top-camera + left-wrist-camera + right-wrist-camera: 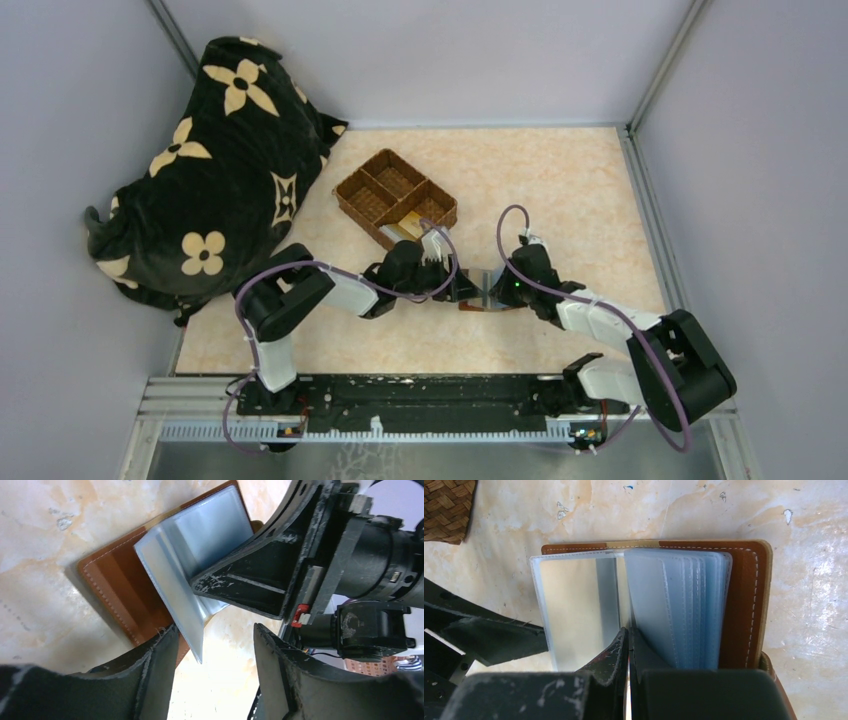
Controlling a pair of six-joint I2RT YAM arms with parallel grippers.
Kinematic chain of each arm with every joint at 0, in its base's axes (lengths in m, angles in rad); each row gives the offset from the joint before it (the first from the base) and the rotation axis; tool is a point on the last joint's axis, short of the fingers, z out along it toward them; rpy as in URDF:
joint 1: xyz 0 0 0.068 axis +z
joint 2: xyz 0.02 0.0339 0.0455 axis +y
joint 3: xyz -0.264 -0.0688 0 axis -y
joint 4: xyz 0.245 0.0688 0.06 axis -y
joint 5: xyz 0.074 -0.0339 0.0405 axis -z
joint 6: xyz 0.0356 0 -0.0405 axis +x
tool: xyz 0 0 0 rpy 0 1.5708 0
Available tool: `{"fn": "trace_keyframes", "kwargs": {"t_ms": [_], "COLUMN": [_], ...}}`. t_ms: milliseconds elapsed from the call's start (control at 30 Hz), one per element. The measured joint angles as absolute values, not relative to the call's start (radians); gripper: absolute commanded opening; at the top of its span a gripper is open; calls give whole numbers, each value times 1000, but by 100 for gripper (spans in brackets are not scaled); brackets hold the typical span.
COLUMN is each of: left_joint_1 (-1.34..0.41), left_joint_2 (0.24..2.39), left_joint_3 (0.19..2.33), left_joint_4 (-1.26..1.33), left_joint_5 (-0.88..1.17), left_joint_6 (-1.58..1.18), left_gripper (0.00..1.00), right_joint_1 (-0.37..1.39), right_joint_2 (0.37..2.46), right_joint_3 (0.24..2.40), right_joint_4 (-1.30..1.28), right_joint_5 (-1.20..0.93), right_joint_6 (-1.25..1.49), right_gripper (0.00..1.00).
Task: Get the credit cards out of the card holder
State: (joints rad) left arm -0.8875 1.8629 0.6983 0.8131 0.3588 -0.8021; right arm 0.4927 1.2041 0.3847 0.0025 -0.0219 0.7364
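Note:
The card holder (487, 292) lies open on the table between my two grippers. Its brown cover (744, 600) and clear grey-blue sleeves (684, 605) show in the right wrist view. My right gripper (629, 640) is shut and presses down at the holder's spine. My left gripper (215, 650) is open, with the raised sleeve's edge (175, 600) between its fingers, close to the left finger (155, 665). The raised sleeve looks pale; I cannot tell whether a card is inside. A few flat cards (405, 232) lie in the basket's near compartment.
A woven brown three-compartment basket (372, 190) stands behind the grippers; its corner shows in the right wrist view (446, 507). A large black bag with cream flowers (215, 160) fills the left rear. Grey walls enclose the table.

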Motion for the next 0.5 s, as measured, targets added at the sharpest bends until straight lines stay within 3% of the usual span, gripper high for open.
{"fn": "trace_keyframes", "kwargs": {"t_ms": [267,500], "left_joint_1": [-891,-892], "left_joint_2": [1863,1876], "left_joint_3": [717,726], "left_joint_4": [839,842], "left_joint_5": [386,394], "left_joint_6": [-830,-839], "left_gripper": [28,18], "right_joint_1": [488,487], "right_joint_2": [1198,1163], "right_joint_3": [379,366], "right_joint_4": [4,-19], "right_joint_5": [-29,-29], "right_joint_6": [736,736], "right_gripper": [0,0]}}
